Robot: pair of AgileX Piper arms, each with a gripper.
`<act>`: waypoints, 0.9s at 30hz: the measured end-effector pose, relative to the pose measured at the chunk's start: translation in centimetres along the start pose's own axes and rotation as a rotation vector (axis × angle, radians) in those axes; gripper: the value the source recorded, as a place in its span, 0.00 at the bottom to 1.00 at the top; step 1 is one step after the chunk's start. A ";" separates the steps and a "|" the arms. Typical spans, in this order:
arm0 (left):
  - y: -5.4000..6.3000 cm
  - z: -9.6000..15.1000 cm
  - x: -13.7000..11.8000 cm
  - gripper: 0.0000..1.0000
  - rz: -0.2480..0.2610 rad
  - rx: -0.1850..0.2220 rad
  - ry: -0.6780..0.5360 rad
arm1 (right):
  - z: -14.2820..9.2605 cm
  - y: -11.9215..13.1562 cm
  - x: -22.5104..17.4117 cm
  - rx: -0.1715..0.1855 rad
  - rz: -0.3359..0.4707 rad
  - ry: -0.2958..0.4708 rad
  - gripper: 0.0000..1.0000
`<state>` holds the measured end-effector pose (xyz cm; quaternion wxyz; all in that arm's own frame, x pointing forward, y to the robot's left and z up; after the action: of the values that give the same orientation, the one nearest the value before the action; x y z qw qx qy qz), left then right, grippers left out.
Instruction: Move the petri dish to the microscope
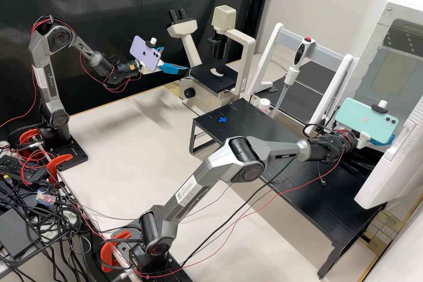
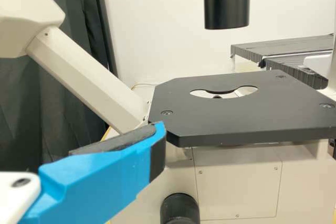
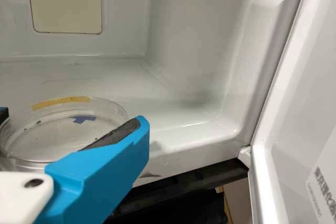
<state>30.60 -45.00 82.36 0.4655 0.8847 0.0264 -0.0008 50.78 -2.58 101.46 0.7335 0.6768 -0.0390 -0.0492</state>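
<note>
In the high view my left gripper [image 1: 174, 68] is open beside the microscope [image 1: 216, 74]. Its near finger is in front of the black stage [image 2: 247, 109] in the left wrist view, with the left gripper's fingers [image 2: 105, 179] holding nothing there. At the mouth of the white cabinet, my right gripper [image 1: 382, 140] is partly hidden behind its phone. The right wrist view has the clear round petri dish [image 3: 47, 137], with yellow tape on its rim, between the dark pads of my right gripper [image 3: 72, 118], which looks shut on it. A blue mark shows through the dish.
The cabinet's open door [image 1: 392, 167] stands close beside the right gripper. A low black table [image 1: 238, 119] with a blue cross lies between cabinet and microscope. A pipette [image 1: 291, 70] hangs on a white rack behind it, near a small white-capped bottle [image 1: 264, 105].
</note>
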 end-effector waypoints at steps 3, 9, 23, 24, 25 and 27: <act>0.0 0.0 0.0 1.00 0.000 0.000 0.000 | 0.1 0.1 -0.3 0.002 -0.002 -0.003 0.00; 0.0 0.0 0.0 1.00 0.000 0.000 0.000 | 0.0 1.0 -2.0 0.008 -0.008 -0.006 0.00; 0.0 0.0 0.0 1.00 0.000 0.000 0.000 | 0.6 1.0 -7.3 0.022 -0.074 -0.020 0.00; 0.0 0.0 0.0 1.00 0.000 0.000 0.000 | 0.7 0.8 -7.6 0.019 -0.080 -0.023 0.00; 0.0 0.0 0.0 1.00 0.000 0.000 0.000 | 0.8 0.7 -8.1 0.019 -0.086 -0.024 0.00; 0.0 0.0 0.0 1.00 0.000 0.000 0.000 | 1.0 0.2 -9.3 0.011 -0.113 -0.019 0.00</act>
<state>30.60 -45.00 82.36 0.4655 0.8847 0.0264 -0.0008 41.42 -2.44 101.83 0.7252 0.6816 -0.0079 -0.0967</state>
